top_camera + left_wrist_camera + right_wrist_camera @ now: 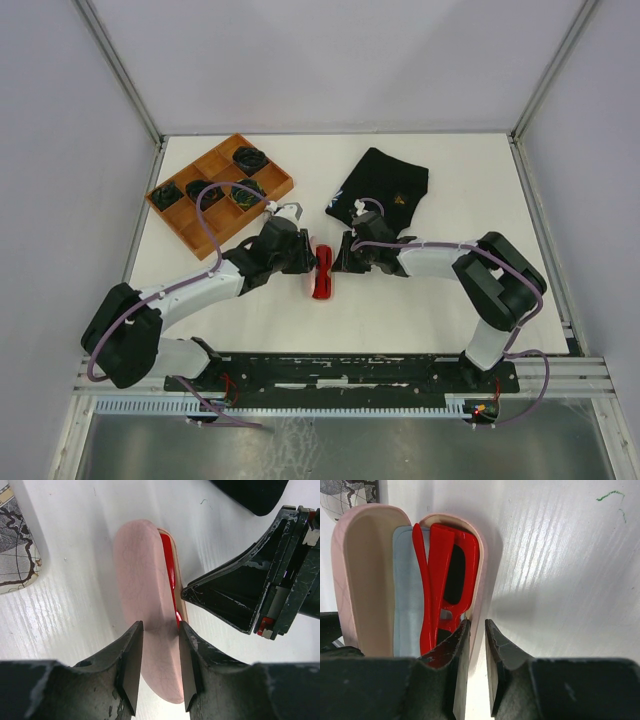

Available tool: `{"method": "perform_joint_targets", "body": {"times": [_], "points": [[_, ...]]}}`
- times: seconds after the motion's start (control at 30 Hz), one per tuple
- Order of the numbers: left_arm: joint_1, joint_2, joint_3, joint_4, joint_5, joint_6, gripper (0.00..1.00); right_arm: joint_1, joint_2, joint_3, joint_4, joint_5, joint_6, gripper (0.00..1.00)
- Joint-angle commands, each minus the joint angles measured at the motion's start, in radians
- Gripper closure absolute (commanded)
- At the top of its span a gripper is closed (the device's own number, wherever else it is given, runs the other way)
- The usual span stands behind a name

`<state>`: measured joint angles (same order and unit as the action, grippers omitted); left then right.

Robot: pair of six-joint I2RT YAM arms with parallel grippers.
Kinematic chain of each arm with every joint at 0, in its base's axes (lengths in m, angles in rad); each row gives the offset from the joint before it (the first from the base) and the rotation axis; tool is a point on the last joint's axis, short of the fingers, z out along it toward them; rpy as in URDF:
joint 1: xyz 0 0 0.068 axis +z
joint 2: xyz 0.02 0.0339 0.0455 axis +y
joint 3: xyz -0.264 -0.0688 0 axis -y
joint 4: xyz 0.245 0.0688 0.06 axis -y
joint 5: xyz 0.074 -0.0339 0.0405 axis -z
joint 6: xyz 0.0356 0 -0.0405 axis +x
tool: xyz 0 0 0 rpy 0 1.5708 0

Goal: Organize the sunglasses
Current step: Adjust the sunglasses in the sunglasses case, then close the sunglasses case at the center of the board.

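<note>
Lying folded in the half-open pink case (142,590), the red sunglasses (437,575) run along the case's length, nearest the right end effector (476,625), narrow at the case rim, grip unclear, while the left end effector (160,630) clamps the case lid.

The white worktop (420,310) carries four things. A pink case (142,595) lies partly open near its middle. A grey patterned case (15,540) lies near the pink case, to its far left and not touching it. Farther out the same way sits a wooden tray (266,158) with compartments, set askew to the worktop's edges. Beyond the pink case, to its far right, a black cloth (385,185) lies flat.
</note>
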<state>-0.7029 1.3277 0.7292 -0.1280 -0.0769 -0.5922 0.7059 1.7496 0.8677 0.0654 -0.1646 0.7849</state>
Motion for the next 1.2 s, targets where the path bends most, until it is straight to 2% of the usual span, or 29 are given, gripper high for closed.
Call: {"method": "perform_joint_targets", "body": {"times": [0.0, 0.2, 0.37, 0.53, 0.63, 0.73, 1.17], "points": [[-0.003, -0.006, -0.007, 0.035, -0.002, 0.026, 0.59, -0.001, 0.006, 0.029, 0.023, -0.003, 0.001, 0.74], [-0.003, -0.013, -0.004, 0.033, -0.003, 0.026, 0.61, -0.005, -0.036, -0.005, 0.069, 0.006, 0.012, 0.69], [-0.003, -0.014, -0.004, 0.029, -0.002, 0.027, 0.61, -0.006, -0.094, -0.036, 0.048, 0.072, 0.0, 0.66], [-0.003, -0.019, -0.004, 0.03, 0.0, 0.026, 0.64, -0.006, -0.07, -0.01, -0.036, 0.113, -0.015, 0.73], [-0.003, -0.019, -0.001, 0.029, 0.001, 0.026, 0.65, -0.006, -0.033, 0.021, -0.07, 0.093, -0.025, 0.77], [-0.003, -0.018, -0.001, 0.03, 0.003, 0.027, 0.67, -0.007, 0.009, 0.06, -0.099, 0.047, -0.043, 0.78], [-0.003, -0.002, -0.003, 0.035, 0.024, 0.034, 0.68, -0.008, 0.068, 0.087, -0.011, -0.093, -0.005, 0.81]]}}
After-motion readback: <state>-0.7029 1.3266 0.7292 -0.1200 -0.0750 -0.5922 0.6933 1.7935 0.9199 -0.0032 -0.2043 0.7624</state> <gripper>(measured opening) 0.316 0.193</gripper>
